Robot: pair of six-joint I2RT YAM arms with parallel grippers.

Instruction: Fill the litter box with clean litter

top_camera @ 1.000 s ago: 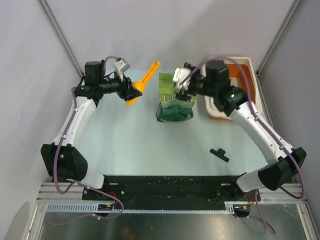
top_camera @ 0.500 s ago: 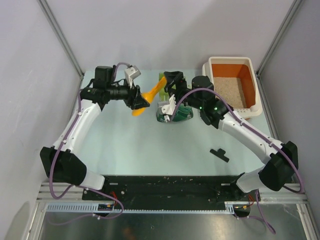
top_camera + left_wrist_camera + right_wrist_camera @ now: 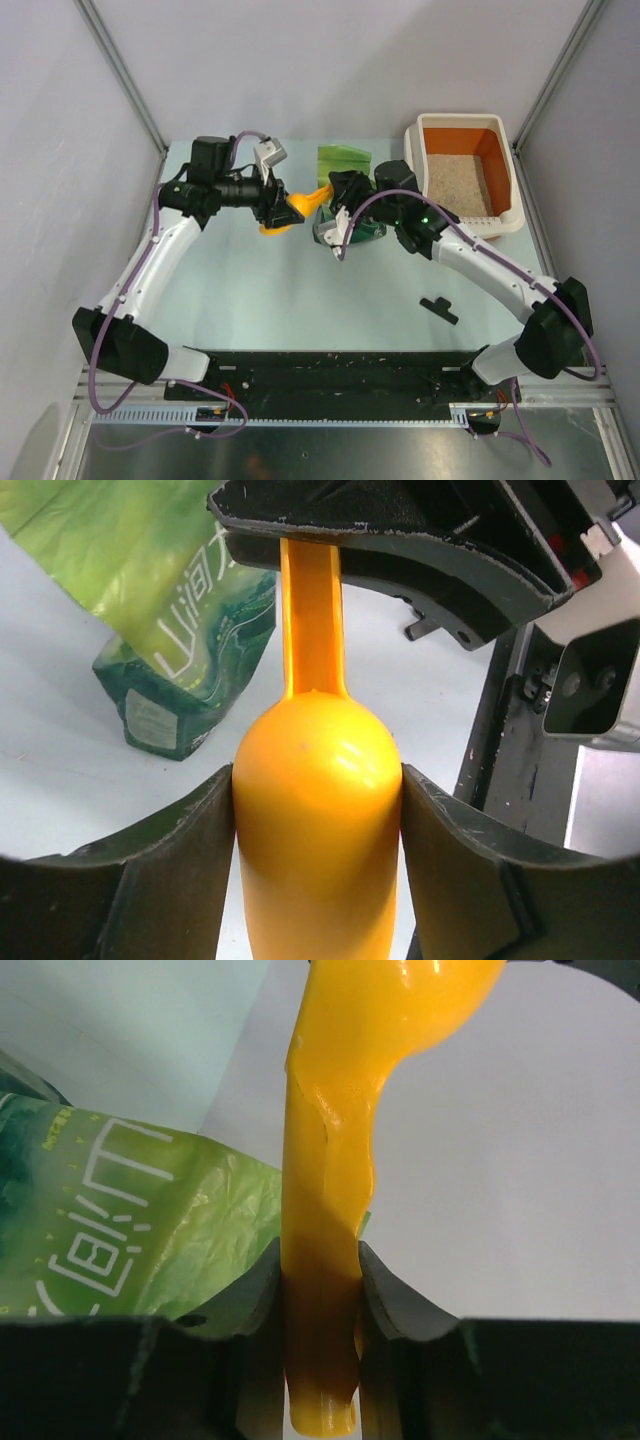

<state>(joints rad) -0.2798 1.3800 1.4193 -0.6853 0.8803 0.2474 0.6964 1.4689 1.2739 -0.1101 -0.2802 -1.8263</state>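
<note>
The litter box, orange with a white rim, stands at the back right with pale clean litter on its floor. Both grippers hold the yellow-orange scoop in the air beside the green bag. My left gripper is shut on the scoop's bowl, a finger pressed to each side. My right gripper is shut on the scoop's handle. The bag leans just behind the scoop.
A small black part lies on the table at the front right. The bag's dark green base sits under the right gripper. Grey walls close in the table on both sides and at the back.
My right gripper moved a little left and down to the scoop's handle and closed on it. My left gripper carried the scoop right, towards the bag.
</note>
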